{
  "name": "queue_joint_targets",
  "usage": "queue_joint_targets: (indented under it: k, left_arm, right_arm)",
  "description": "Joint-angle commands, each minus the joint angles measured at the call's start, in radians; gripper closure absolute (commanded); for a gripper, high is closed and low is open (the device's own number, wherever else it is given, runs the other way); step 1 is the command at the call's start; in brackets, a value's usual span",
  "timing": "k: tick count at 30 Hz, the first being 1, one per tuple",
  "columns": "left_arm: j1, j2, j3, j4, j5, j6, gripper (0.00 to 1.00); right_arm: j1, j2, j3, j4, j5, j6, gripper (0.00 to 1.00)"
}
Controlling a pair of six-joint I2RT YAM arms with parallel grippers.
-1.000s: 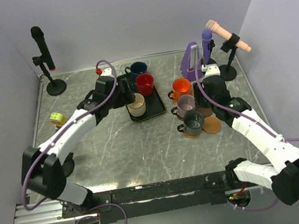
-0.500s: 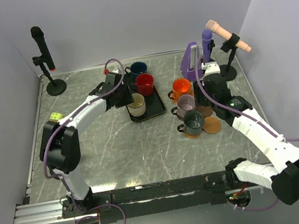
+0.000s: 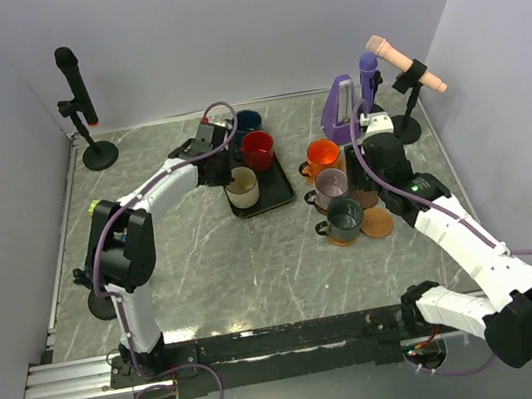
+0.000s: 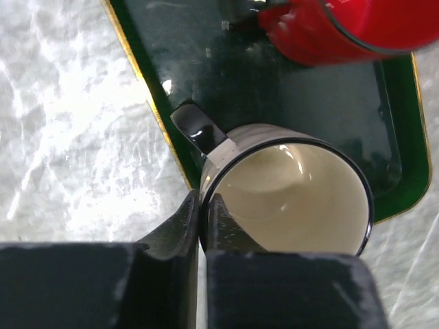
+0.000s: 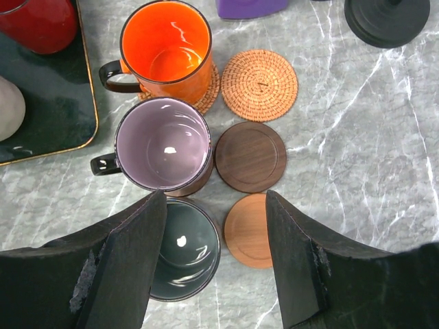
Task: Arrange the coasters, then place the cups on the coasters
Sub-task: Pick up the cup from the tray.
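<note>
From above, the left gripper (image 3: 228,175) has come down over the black tray (image 3: 286,194) within the last second. Its jaws, wide a moment ago, are now pinched together on the cream cup (image 3: 243,189) at the tray's 7 o'clock corner. The red cup (image 3: 258,148) stands at 1 o'clock from it, and the navy cup (image 3: 246,122) lies beyond.

The left wrist view confirms it: the fingers clamp the cream cup's wall just beside its handle, and the cup is not yet lifted off the tray. To me that looks like a grip on the rim, with no carry under way.

The right wrist view shows the right gripper (image 5: 214,205) spread wide and holding nothing, unmoved above the cluster. A woven coaster (image 5: 259,84), a dark brown coaster (image 5: 250,156) and a tan coaster (image 5: 248,229) lie bare at 3 o'clock of the orange cup (image 5: 167,49), the mauve cup (image 5: 162,142) and the grey-green cup (image 5: 185,250). Three landing spots remain.
</note>
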Motion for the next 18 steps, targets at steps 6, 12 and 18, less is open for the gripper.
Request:
queue_joint_targets:
  k: [6,12,18]
  left_arm:
    - [0.001,-0.029,0.02,0.058,0.159,0.389,0.99]
    - [0.006,-0.015,0.053,0.049,0.163,0.464,0.72]
    - [0.013,-0.023,0.084,-0.028,0.112,0.182,0.37]
  right_arm:
    - [-0.009,-0.01,-0.002,0.01,-0.009,0.018,0.34]
    - [-0.009,0.009,0.014,0.006,-0.024,0.012,0.34]
    - [-0.009,0.01,0.017,0.007,-0.032,0.004,0.34]
